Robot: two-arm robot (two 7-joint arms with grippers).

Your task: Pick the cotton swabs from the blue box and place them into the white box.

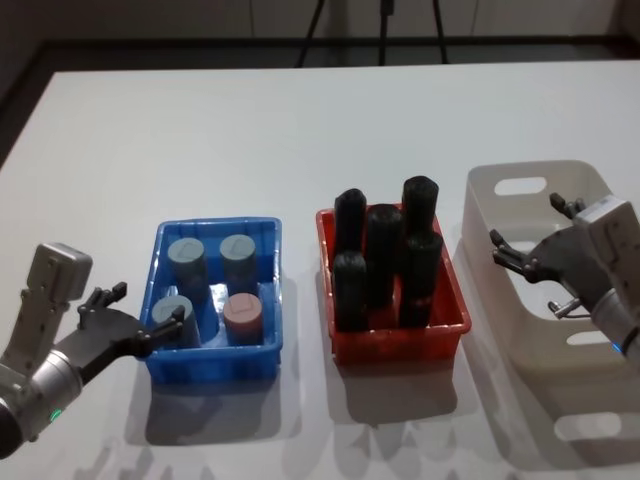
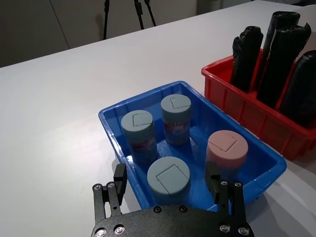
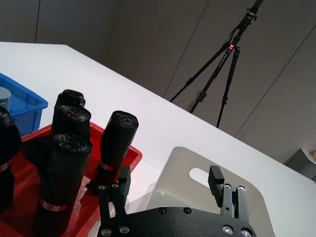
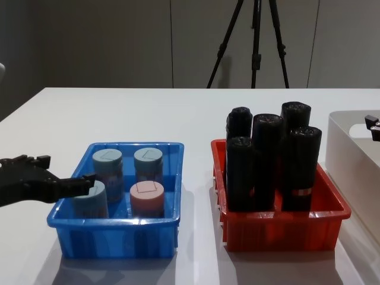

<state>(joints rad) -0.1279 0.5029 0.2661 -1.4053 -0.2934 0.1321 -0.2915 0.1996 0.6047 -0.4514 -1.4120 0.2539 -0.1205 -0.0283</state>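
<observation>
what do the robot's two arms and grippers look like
The left gripper and right gripper match: slim black fingers on a black plate with silver screws, backed by a boxy light grey block. Arms are rounded grey, with a small green light on the left, blue on the right.

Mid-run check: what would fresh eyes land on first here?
The bright blue box on the robot's left, holding four tubs of cotton swabs, three grey-blue lids and one pink, with the open left gripper at its near-left corner. Beside it, a red bin of tall black cylinders; at far right the white box, the open right gripper over it.
</observation>
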